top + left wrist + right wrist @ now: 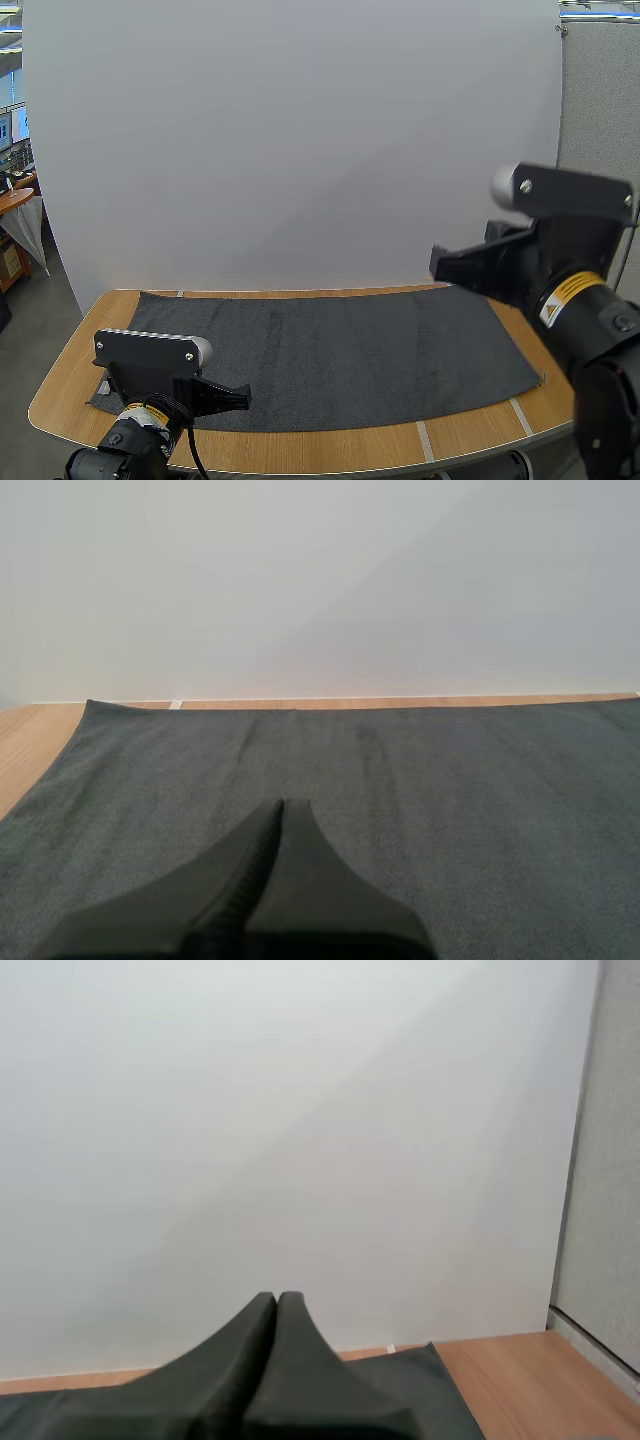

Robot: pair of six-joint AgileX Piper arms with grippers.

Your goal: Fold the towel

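A dark towel (pixel 330 355) lies across the worktop (pixel 65 388) at lower centre, long axis left-right, the left hand (pixel 240 398), closed and empty, low over its left end, nearer than the higher, closed, empty right hand (pixel 440 265)

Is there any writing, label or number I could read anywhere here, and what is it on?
The right arm's yellow sticker: black print, too small to read.
The left arm's yellow sticker: mostly hidden, unreadable.
The towel: no writing on it.
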